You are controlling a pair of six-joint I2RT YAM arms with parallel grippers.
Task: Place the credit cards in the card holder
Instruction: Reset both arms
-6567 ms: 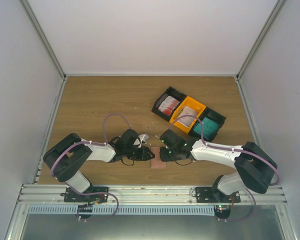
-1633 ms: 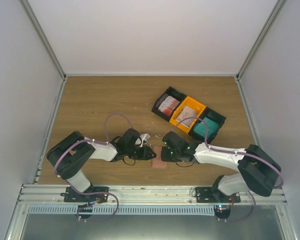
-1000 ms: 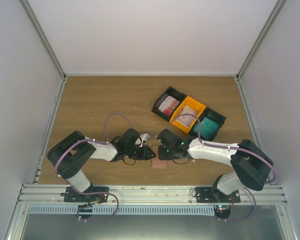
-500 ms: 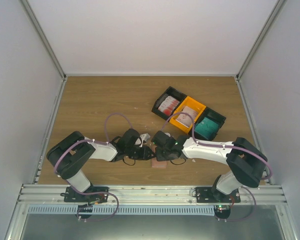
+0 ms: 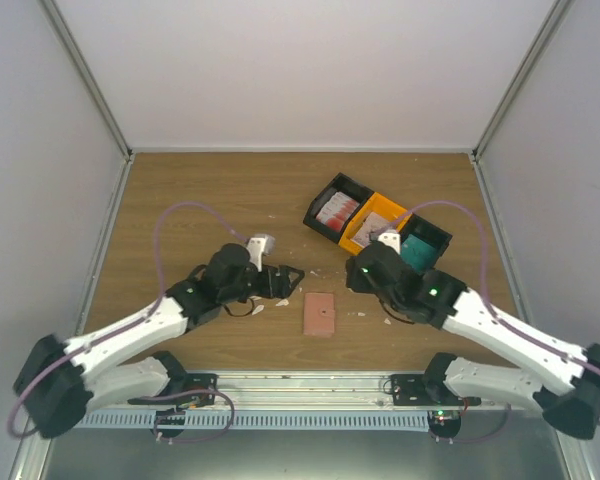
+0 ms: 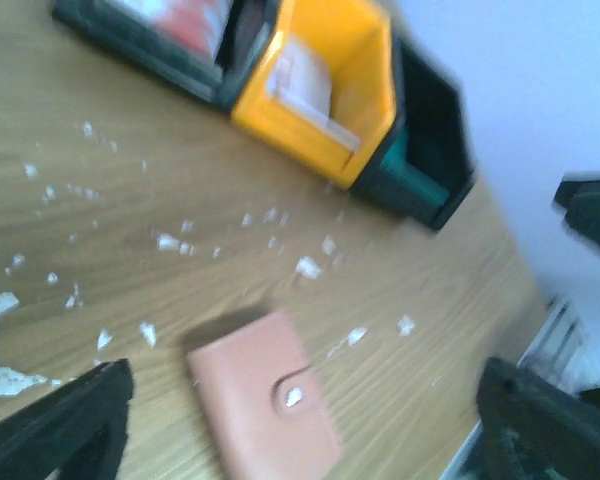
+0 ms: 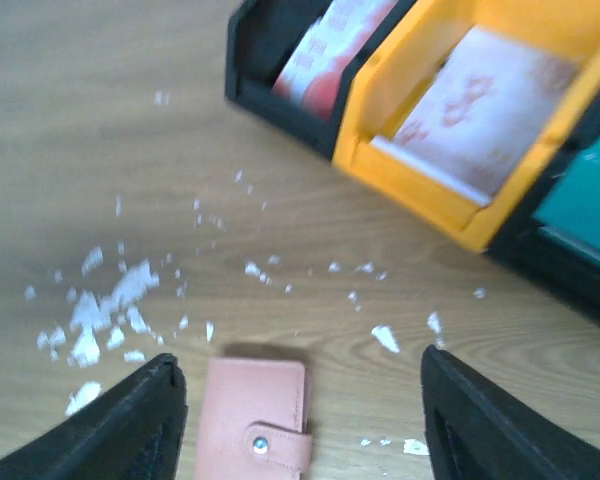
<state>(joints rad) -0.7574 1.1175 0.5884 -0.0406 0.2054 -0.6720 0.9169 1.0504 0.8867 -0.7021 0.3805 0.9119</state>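
Note:
The salmon card holder lies closed and snapped on the wood, also in the left wrist view and the right wrist view. My left gripper hovers to its left, open and holding nothing. My right gripper hangs above and right of it, open and holding nothing too. Credit cards sit in the bins: red-and-white cards, whitish-pink cards and teal cards. No card lies outside the bins.
A row of three bins stands at the back right: a black bin, an orange bin and another black bin. Small white scraps litter the wood around the holder. Metal rails run along the near edge.
Both arms have lifted and drawn back from the card holder, the left to the left and the right to the right. Both sets of jaws have opened. The holder stays closed on the table.

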